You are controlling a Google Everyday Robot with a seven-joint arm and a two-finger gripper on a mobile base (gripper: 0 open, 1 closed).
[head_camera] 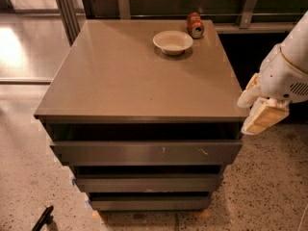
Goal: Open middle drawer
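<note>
Speckled terrazzo floor point(269, 186) lay beneath the wide, plain grey-brown metal middle drawer point(147, 183), apparently not yet pulled out, while the white-and-cream gripper point(263, 110), whose jaws I cannot tell open or closed, hovered beside the worktop's point(120, 81) right front corner, seemingly approaching and needing to drop to that front's upper edge.

White plastic arm point(288, 66) at right edge, angled downward; cream two-finger gripper point(259, 113) hangs mid-height, pointing down-left.
</note>
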